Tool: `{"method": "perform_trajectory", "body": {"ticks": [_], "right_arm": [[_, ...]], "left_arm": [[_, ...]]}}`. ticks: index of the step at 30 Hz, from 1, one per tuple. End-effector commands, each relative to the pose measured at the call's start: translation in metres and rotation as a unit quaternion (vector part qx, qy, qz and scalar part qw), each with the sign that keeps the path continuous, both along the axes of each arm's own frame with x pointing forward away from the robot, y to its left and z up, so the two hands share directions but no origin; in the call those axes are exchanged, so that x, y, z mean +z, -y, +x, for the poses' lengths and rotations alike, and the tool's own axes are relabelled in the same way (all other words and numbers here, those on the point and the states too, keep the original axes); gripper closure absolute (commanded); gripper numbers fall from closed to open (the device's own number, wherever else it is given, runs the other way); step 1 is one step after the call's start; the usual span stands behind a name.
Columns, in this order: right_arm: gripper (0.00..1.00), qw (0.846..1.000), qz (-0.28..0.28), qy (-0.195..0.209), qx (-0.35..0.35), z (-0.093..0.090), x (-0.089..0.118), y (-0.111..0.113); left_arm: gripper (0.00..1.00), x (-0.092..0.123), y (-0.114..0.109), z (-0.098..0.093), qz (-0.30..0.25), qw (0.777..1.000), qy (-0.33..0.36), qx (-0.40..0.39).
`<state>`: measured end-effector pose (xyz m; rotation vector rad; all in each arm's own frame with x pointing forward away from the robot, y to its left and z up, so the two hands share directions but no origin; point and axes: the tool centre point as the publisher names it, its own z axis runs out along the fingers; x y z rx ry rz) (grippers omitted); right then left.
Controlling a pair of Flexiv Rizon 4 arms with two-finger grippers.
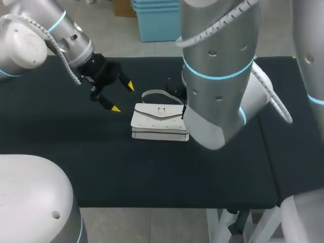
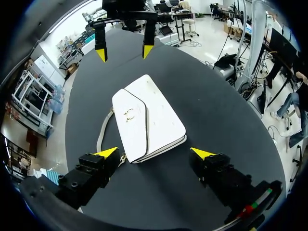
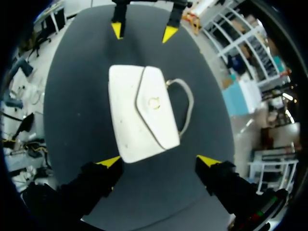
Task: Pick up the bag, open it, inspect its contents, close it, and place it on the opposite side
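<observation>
A white bag (image 1: 159, 122) lies flat on the black table (image 1: 76, 162), its flap shut with a small gold clasp (image 1: 161, 110) and its strap (image 1: 157, 93) looped on the far side. My left gripper (image 1: 123, 97) hangs open just left of the bag, empty. In the left wrist view the bag (image 2: 147, 118) lies ahead of the open left gripper (image 2: 154, 154), with my right gripper (image 2: 124, 52) open beyond it. In the right wrist view the bag (image 3: 139, 110) lies ahead of the open right gripper (image 3: 159, 160), facing the left gripper (image 3: 143, 32). In the head view my right arm hides its own fingers.
My right arm's thick grey links (image 1: 217, 76) stand over the table's middle and reach only to the bag's right edge. Bare black table runs to the left, to the right and toward the front edge (image 1: 167, 205).
</observation>
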<state>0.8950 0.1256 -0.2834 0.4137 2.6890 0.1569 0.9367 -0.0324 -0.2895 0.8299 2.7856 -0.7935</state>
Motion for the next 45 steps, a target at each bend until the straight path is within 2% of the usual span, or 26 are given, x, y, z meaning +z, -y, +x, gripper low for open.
{"method": "perform_trajectory", "body": {"ticks": [1, 9, 20, 23, 27, 33, 41, 44, 45], "right_arm": [[0.0, 0.999, -0.029, 0.042, -0.014, 0.0, -0.002, -0.003], [0.0, 1.0, -0.02, 0.017, 0.002, 0.004, -0.01, -0.008], [0.0, 1.0, 0.014, -0.011, 0.023, 0.015, -0.012, -0.02], [0.0, 0.999, -0.005, -0.004, 0.034, 0.013, -0.015, -0.028], [0.0, 0.998, -0.032, 0.036, 0.028, 0.009, -0.02, -0.033], [0.0, 0.996, -0.021, 0.078, 0.024, 0.0, -0.03, -0.037], [0.0, 0.997, -0.012, 0.076, 0.024, 0.002, -0.035, -0.038], [0.0, 0.998, 0.024, 0.059, 0.022, 0.005, -0.026, -0.034], [0.0, 0.997, 0.055, 0.047, 0.02, 0.007, -0.022, -0.032]], "left_arm": [[0.0, 0.0, -0.001, 0.006, 0.0, 1.0, -0.003, -0.004], [0.0, -0.001, -0.016, 0.022, -0.014, 1.0, -0.019, 0.011], [0.0, 0.001, -0.017, 0.022, -0.004, 0.999, -0.021, 0.024], [0.0, 0.002, -0.017, 0.023, -0.004, 0.999, -0.023, 0.024], [0.0, 0.002, -0.016, 0.023, -0.006, 0.999, -0.025, 0.024], [0.0, 0.002, -0.016, 0.023, -0.003, 0.999, -0.027, 0.024], [0.0, 0.0, -0.014, 0.023, 0.002, 0.999, -0.03, 0.024], [0.0, 0.0, -0.012, 0.023, 0.004, 0.999, -0.031, 0.023], [0.0, 0.0, -0.012, 0.023, 0.004, 0.999, -0.032, 0.023]]}}
